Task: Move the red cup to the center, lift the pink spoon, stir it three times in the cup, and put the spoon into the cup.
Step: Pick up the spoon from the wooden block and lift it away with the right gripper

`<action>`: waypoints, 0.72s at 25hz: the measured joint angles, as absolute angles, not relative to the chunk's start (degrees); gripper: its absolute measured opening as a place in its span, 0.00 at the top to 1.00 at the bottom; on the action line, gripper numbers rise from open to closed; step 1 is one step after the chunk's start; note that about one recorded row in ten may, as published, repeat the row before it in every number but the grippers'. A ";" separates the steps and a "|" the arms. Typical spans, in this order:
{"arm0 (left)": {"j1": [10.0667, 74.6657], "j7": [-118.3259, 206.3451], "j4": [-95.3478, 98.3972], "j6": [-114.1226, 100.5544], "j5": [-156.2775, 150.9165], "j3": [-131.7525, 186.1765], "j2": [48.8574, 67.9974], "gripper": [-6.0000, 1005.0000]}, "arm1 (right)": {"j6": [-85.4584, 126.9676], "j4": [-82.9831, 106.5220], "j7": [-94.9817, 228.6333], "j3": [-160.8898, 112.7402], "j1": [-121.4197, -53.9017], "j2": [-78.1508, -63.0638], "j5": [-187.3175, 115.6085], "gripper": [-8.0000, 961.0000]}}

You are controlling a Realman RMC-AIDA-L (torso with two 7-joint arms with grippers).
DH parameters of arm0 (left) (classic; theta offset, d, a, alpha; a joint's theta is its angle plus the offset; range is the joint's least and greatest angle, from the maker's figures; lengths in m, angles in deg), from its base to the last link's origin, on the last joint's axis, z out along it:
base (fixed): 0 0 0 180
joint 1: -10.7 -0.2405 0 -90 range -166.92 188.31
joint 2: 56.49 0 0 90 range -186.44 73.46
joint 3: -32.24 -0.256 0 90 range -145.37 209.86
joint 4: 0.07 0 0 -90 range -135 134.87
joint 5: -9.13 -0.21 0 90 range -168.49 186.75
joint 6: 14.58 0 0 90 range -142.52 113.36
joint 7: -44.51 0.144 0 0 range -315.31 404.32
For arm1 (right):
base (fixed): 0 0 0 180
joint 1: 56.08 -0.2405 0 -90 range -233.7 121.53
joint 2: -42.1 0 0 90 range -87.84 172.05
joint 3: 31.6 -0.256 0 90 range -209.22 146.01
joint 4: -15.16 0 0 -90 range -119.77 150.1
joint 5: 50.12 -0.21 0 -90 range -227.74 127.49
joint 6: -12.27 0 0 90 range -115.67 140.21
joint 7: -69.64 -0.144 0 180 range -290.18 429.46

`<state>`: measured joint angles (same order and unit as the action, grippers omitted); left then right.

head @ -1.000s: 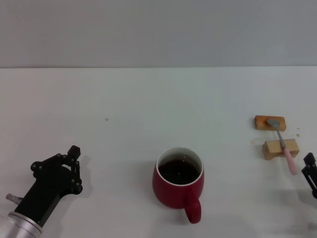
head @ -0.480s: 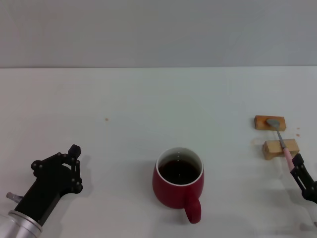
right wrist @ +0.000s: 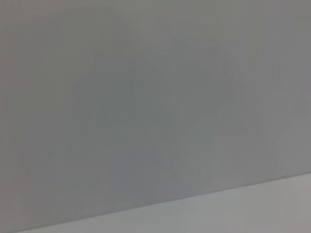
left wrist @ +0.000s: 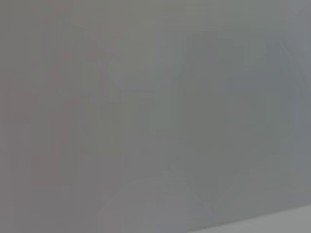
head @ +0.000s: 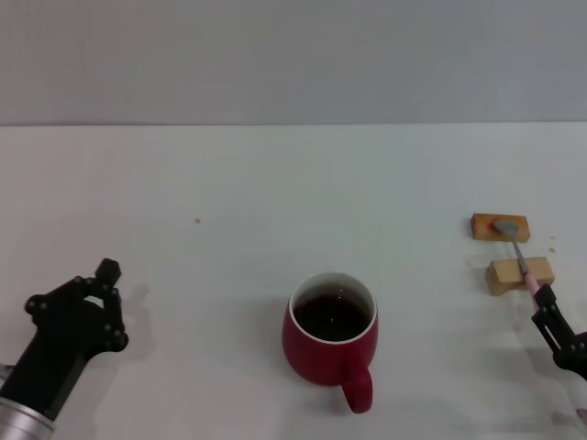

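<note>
Rounded dark-red ceramic mug (head: 331,344), white inside, dark liquid, loop handle toward the robot: mid-table, near edge. Slim pink-handled spoon with grey metal bowl (head: 516,254): laid across two tan wooden blocks (head: 510,250), far right. Right gripper (head: 556,325): black, at the spoon's handle end; finger state cannot be told. Left gripper (head: 87,302): far left, low over the white table (head: 275,192); finger state cannot be told.

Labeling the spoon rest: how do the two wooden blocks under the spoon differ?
The far block is darker, more orange; the near block is paler tan. The far block carries the pink spoon's grey bowl; the near block carries its neck and the start of the pink handle. The near block sits closer to the right gripper. Both are small, similar in size and lie flat on the table.
</note>
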<state>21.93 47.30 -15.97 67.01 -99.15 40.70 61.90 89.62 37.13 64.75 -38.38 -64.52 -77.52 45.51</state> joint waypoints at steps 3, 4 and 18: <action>21.15 47.48 -15.94 68.88 -99.15 41.41 61.90 0.99 | 89.59 37.23 64.73 -38.33 -64.52 -77.52 45.51 0.15; 20.91 47.45 -15.94 69.29 -99.14 41.74 61.90 0.99 | 89.53 37.25 64.72 -38.30 -64.52 -77.52 45.51 0.15; 20.17 47.10 -15.92 69.72 -99.15 43.21 61.90 0.99 | 86.42 37.43 64.72 -38.28 -65.63 -77.51 45.51 0.15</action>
<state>20.17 47.10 -15.92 69.72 -99.15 43.21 61.90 86.42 37.43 64.72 -38.28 -65.63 -77.51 45.51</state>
